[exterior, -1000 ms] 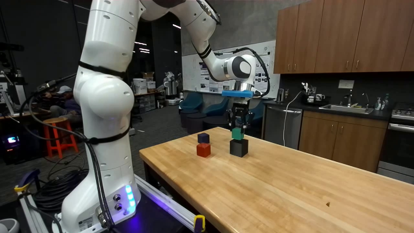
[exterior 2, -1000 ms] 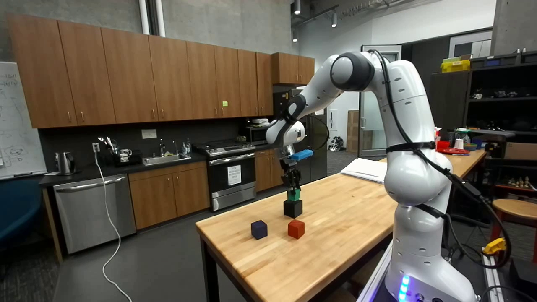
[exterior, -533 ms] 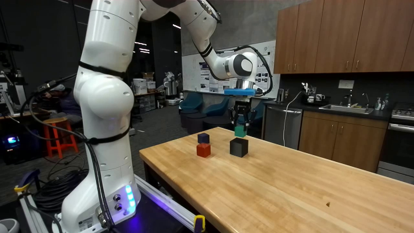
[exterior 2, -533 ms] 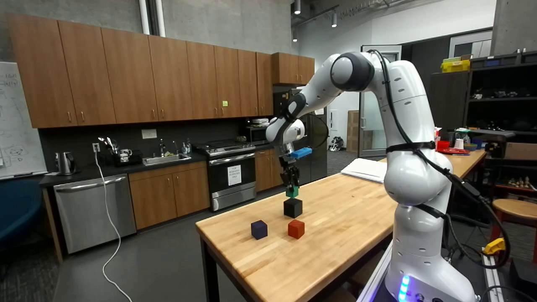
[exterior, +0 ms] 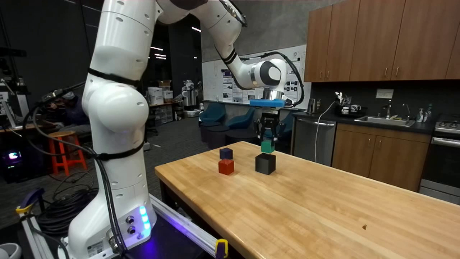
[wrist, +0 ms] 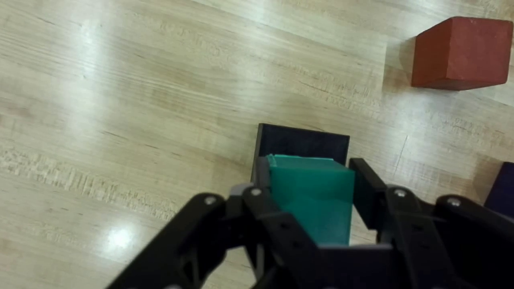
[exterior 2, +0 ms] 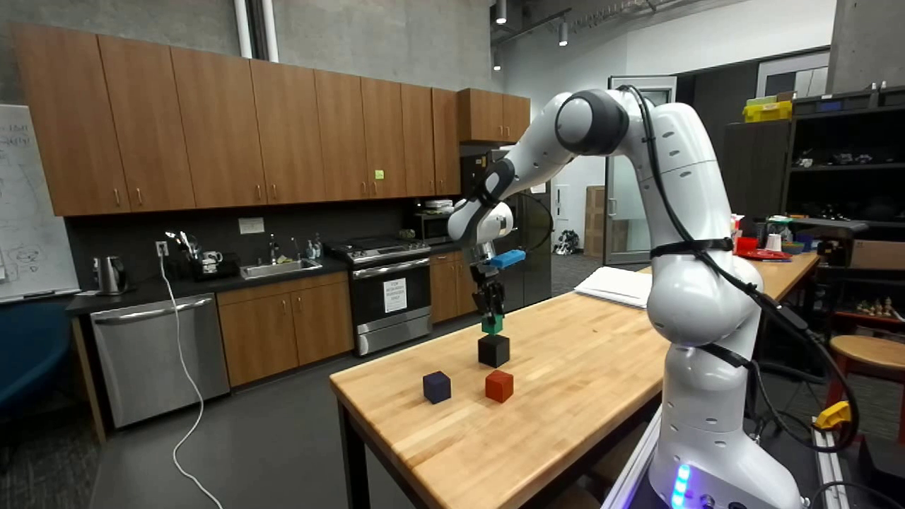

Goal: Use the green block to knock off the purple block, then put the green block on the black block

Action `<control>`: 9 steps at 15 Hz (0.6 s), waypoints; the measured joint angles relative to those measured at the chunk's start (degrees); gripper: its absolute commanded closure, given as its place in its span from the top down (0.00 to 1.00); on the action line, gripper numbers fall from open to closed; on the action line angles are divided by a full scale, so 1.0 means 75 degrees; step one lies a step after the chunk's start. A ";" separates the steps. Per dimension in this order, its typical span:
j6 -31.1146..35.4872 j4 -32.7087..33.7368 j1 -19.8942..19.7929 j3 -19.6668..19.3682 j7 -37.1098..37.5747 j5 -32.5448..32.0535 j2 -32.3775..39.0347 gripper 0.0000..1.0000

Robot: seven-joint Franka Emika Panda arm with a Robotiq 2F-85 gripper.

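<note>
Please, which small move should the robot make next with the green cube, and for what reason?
I would probably lower the green cube gently onto the black cube. The jaws hold it from both sides, and in both exterior views it lines up above the black cube, seemingly just clear of the top. The purple cube already stands on the table.

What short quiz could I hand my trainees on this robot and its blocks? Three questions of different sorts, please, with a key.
1. Multiple choice: which colour does the tool hold? A) red; B) green; C) purple.
2. True or false: the purple block and the red block stand apart on the table.
3. Fill in: the tool hangs over the ____ block.

Key: 1. B, the green block. 2. True. 3. Black, for the black block.
</note>
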 measured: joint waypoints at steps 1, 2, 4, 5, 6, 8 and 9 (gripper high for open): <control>0.0000 0.0017 0.0000 0.0000 -0.0005 0.0000 0.0027 0.26; 0.0000 0.0033 0.0000 0.0000 -0.0009 0.0000 0.0053 0.26; 0.0000 0.0068 0.0000 0.0000 -0.0021 0.0000 0.0121 0.26; 0.0000 0.0079 0.0000 0.0000 -0.0035 0.0000 0.0151 0.26; 0.0000 0.0097 0.0000 0.0000 -0.0051 0.0000 0.0186 0.26; -0.0001 0.0138 0.0000 0.0000 -0.0082 0.0000 0.0253 0.26; -0.0001 0.0147 0.0000 0.0000 -0.0093 0.0000 0.0278 0.26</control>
